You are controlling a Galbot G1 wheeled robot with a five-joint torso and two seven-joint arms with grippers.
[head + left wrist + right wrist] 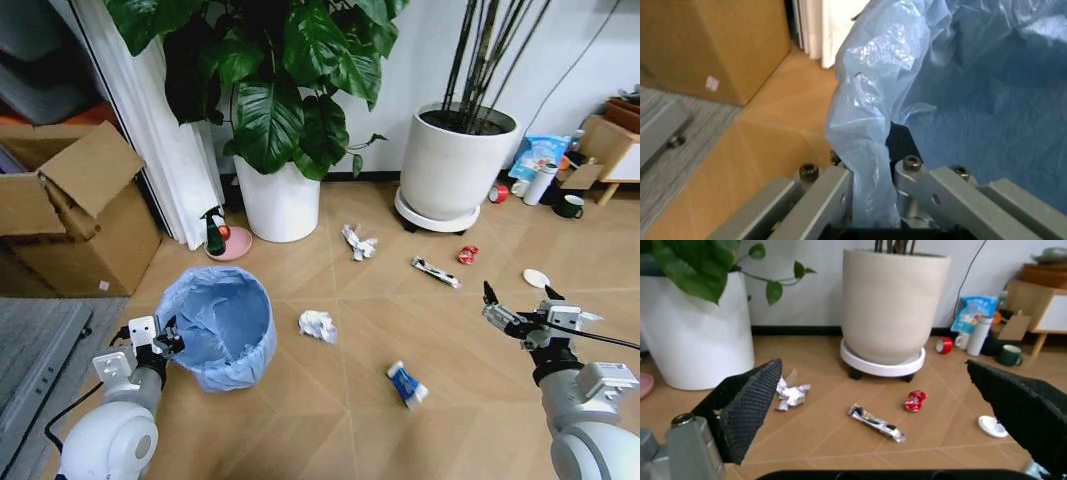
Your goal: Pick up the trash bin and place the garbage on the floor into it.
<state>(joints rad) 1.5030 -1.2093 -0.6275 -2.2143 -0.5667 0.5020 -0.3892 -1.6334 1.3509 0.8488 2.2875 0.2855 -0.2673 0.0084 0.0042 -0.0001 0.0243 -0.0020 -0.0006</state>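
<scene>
The trash bin (222,325), lined with a crinkly light-blue bag, stands upright on the herringbone floor (340,420) at my front left. My left gripper (165,340) is shut on its near rim; in the left wrist view the gripper (873,175) pinches the bag-covered rim (867,115). My right gripper (515,305) hovers open at the right, above the floor. Garbage lies scattered: crumpled white paper (318,325), a blue-white wrapper (407,384), a dark wrapper (436,271) (875,423), a red scrap (467,254) (914,400), a white disc (536,278) (990,425) and another crumpled piece (358,242) (792,394).
Two big white planters (280,200) (455,165) stand along the back wall. A cardboard box (70,215) and a grey mat (35,350) are at the left. A pink dish with a bottle (230,243) sits behind the bin. Red tape (498,193), mugs (570,206) and a wooden stand (610,145) fill the back right.
</scene>
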